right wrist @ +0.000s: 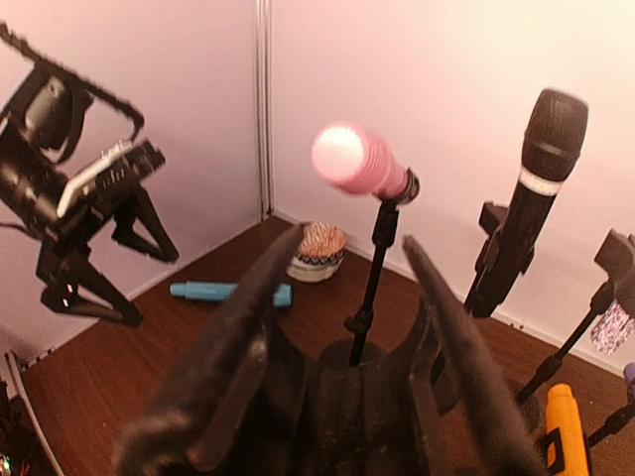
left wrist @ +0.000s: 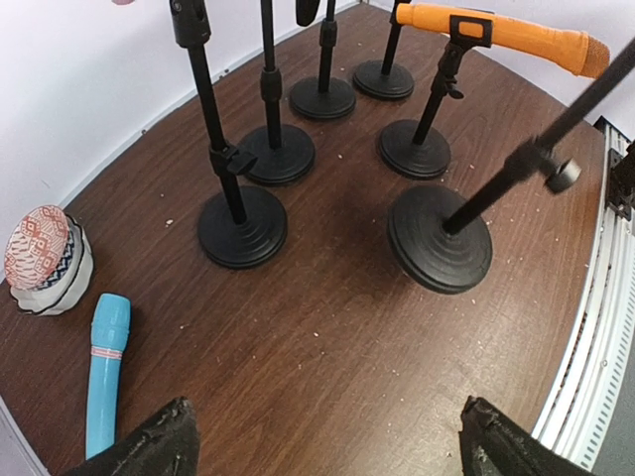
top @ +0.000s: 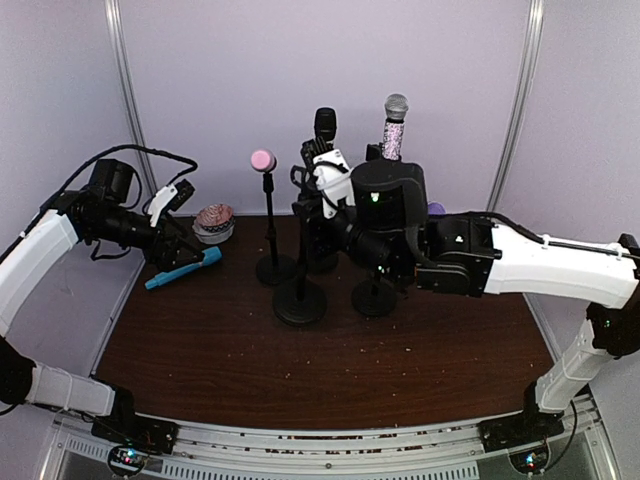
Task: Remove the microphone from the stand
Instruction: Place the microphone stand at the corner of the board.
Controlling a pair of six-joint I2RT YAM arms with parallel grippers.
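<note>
Several microphones sit in black stands at the back of the table: a pink one (top: 263,160), a black one (top: 325,124) and a glittery one with a grey head (top: 394,128). An orange one (left wrist: 501,31) shows in the left wrist view. My right gripper (top: 309,160) is nearly closed and raised among the stands. In its wrist view the right gripper (right wrist: 352,238) frames the pink microphone (right wrist: 352,164), which is beyond the fingertips and not touched. My left gripper (left wrist: 327,436) is open and empty, next to a blue microphone (left wrist: 104,369) lying on the table.
A patterned lidded bowl (top: 213,222) stands at the back left by the blue microphone (top: 185,268). Round stand bases (left wrist: 440,238) crowd the middle and back of the brown table (top: 330,370). Walls close the left, back and right sides.
</note>
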